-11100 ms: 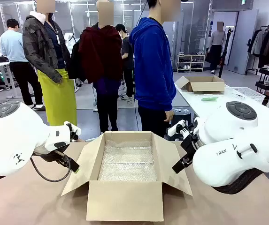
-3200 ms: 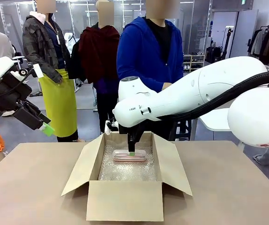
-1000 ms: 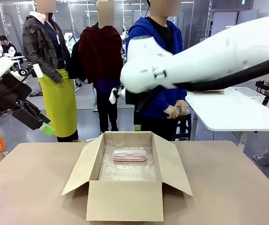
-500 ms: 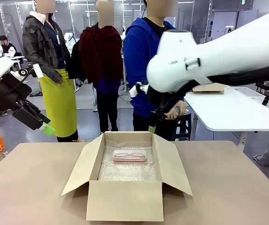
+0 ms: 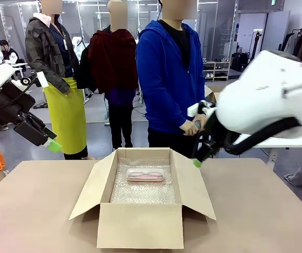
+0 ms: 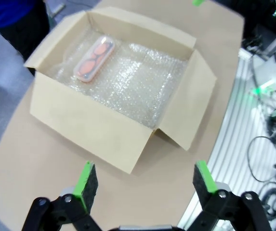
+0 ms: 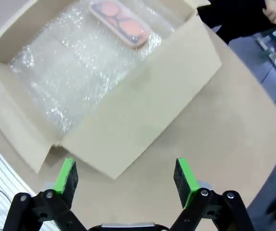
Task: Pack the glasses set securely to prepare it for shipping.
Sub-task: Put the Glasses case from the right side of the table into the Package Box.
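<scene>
Left gripper [image 6: 144,174] raised off the tan table's [image 5: 29,211] left side, fingers wide apart, empty, well apart from the open brown cardboard box [image 5: 140,227]. Pale pink translucent glasses case [image 5: 146,174] lies flat on clear bubble wrap [image 5: 143,192] at the box's far end, long axis crosswise. Right gripper [image 7: 124,174] spread, empty, just beside the right flap. It's the nearer arm.

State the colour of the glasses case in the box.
The case is pale pink, clearest in the right wrist view.
</scene>
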Motion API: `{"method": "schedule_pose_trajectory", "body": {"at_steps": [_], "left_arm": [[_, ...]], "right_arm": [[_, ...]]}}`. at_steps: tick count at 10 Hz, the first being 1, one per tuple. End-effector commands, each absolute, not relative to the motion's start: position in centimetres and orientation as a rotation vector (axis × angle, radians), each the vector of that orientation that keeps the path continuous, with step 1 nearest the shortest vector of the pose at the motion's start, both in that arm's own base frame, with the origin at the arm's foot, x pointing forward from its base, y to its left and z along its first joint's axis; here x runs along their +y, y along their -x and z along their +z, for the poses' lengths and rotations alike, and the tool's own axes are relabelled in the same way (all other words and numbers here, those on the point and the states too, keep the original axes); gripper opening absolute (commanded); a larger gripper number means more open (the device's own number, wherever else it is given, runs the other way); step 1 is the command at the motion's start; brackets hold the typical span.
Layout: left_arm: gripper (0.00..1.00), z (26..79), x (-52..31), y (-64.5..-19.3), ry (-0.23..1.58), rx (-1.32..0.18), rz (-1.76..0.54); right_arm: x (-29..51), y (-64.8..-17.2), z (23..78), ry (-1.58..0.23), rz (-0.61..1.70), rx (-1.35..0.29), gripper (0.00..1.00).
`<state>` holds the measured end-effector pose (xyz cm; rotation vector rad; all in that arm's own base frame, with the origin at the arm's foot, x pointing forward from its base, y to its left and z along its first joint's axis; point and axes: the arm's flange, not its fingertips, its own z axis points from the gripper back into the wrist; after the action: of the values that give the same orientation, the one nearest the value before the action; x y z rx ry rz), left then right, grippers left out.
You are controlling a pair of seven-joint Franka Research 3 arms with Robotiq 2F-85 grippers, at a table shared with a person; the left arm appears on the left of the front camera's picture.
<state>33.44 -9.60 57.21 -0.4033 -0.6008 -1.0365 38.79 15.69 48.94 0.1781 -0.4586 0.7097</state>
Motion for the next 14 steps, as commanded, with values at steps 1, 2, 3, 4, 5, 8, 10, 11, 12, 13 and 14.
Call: {"method": "schedule_pose_trajectory", "body": {"at_steps": [1,2,3,4,5,8,10,11,12,13,14], "left_arm": [[1.0,57.4,-9.3,-33.5,0.423,-0.61,-1.058],[1.0,57.4,-9.3,-33.5,0.423,-0.61,-1.058],[1.0,57.4,-9.3,-33.5,0.423,-0.61,-1.058],[1.0,57.4,-9.3,-33.5,0.423,-0.61,-1.058],[1.0,57.4,-9.3,-33.5,0.423,-0.61,-1.058],[1.0,57.4,-9.3,-33.5,0.423,-0.61,-1.058],[1.0,57.4,-9.3,-33.5,0.423,-0.61,-1.058],[1.0,57.4,-9.3,-33.5,0.423,-0.61,-1.058],[1.0,57.4,-9.3,-33.5,0.423,-0.61,-1.058],[1.0,57.4,-9.3,-33.5,0.423,-0.61,-1.058],[1.0,57.4,-9.3,-33.5,0.423,-0.61,-1.058]], "right_arm": [[12.5,-35.8,49.3,-0.26,0.649,-0.458,1.0],[10.1,-34.4,49.2,-0.31,0.6,-0.443,1.0],[8.1,-33.1,49.4,-0.329,0.529,-0.432,1.0],[6.7,-31.8,49.9,-0.332,0.464,-0.417,1.0],[5.7,-30.6,50.6,-0.306,0.401,-0.406,1.0],[6.0,-34.0,51.2,-0.331,0.487,-0.422,1.0],[6.0,-34.0,51.2,-0.331,0.487,-0.422,1.0],[6.0,-34.0,51.2,-0.331,0.487,-0.422,1.0],[6.0,-34.0,51.2,-0.331,0.487,-0.422,1.0],[6.0,-34.0,51.2,-0.331,0.487,-0.422,1.0],[6.0,-34.0,51.2,-0.331,0.487,-0.422,1.0]]}}
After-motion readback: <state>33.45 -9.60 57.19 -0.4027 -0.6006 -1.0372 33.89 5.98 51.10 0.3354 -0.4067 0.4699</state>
